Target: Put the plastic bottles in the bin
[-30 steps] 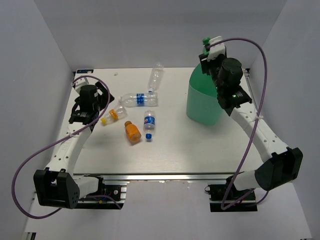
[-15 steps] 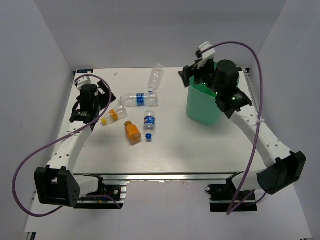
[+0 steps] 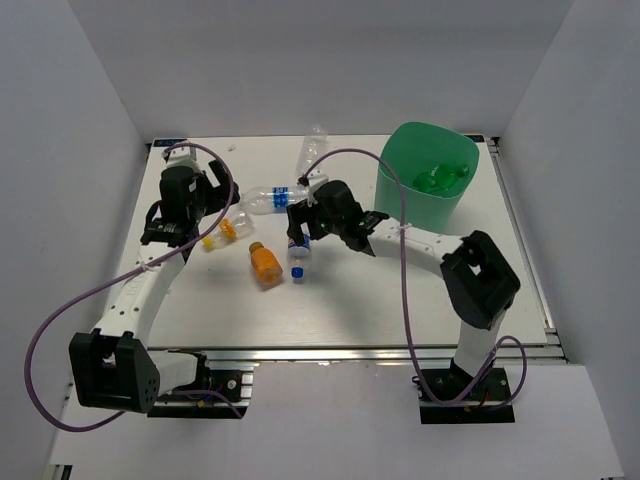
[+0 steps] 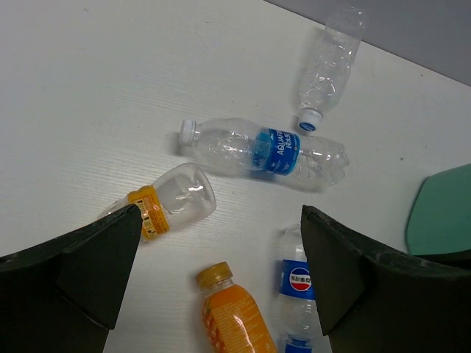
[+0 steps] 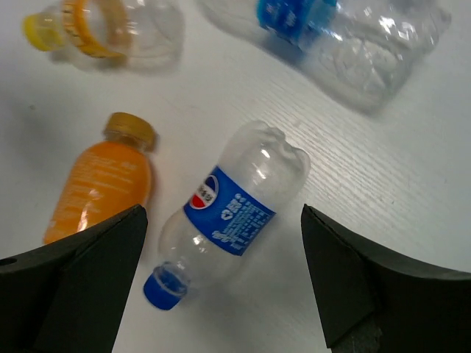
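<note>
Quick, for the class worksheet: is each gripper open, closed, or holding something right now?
Left gripper: open, holding nothing.
Right gripper: open, holding nothing, positioned over the blue-labelled clear bottle.

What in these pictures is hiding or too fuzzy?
Top view: the wall of the bin hides its bottom; only a green bottle shows.
Top view: the right gripper covers part of the Pepsi bottle.
Left wrist: the left gripper hides the cap of the yellow-capped bottle; the bottom edge cuts the orange bottle.
Right wrist: the Aquarius bottle is blurred, cut by the top edge.
</note>
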